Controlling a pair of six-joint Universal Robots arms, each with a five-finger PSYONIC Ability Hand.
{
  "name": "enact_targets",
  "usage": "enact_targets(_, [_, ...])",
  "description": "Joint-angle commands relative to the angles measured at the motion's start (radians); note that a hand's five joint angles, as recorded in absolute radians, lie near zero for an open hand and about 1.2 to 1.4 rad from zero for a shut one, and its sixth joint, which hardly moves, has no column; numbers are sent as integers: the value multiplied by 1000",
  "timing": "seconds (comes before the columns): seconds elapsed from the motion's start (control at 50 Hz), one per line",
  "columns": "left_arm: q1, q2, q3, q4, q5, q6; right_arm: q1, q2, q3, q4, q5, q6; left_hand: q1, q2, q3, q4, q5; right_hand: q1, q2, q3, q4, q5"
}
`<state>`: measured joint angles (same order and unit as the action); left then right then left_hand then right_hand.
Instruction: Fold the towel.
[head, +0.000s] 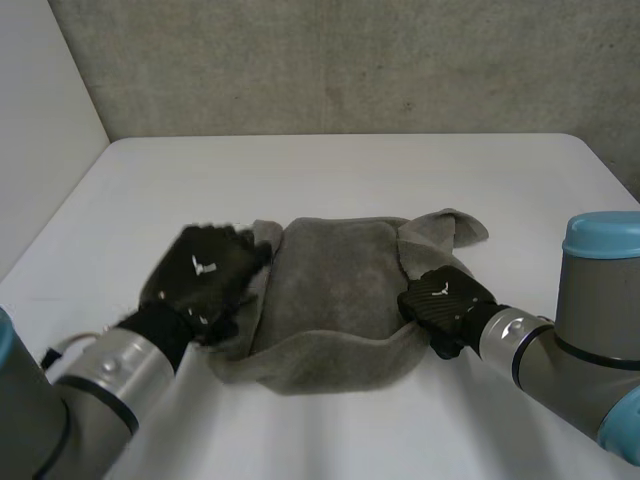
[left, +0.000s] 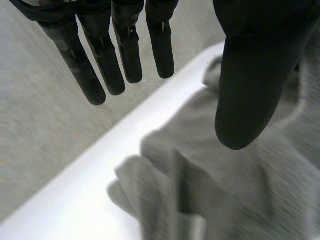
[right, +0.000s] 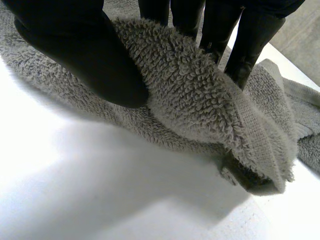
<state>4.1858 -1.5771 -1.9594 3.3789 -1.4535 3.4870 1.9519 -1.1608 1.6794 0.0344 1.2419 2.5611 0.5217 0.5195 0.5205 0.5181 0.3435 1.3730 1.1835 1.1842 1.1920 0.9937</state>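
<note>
Loosely, the grey towel (head: 335, 300) lies rumpled, half-folded.

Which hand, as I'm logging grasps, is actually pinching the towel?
The right hand: its thumb and fingers pinch a raised edge fold of the towel. The left hand is open, fingers straight, holding nothing.

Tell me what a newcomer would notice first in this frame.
A rumpled grey towel lies in the middle of the white table, its near edge turned up. The right hand pinches a fold at the towel's right edge between thumb and fingers. The left hand hovers over the left edge with straight fingers, holding nothing.
</note>
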Motion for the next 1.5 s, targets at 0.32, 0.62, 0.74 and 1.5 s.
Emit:
enact_targets(0.32, [97, -239, 148, -128, 165, 144, -4, 6, 23, -31, 10, 4, 97, 99, 98, 101, 101, 23, 213, 212, 204, 228])
enact_targets(0.62, [99, -373, 258, -161, 117, 182, -2, 6, 34, -30, 10, 2, 138, 140, 139, 142, 142, 23, 213, 212, 204, 228])
enact_targets(0.74, [99, -396, 280, -168, 90, 182, -4, 6, 34, -30, 10, -2, 311, 313, 312, 314, 314, 23, 213, 212, 204, 228])
enact_targets(1.5, [99, -397, 248, -202, -48, 323, -4, 9, 34, -28, 13, -5, 188, 190, 189, 192, 192, 23, 213, 212, 204, 228])
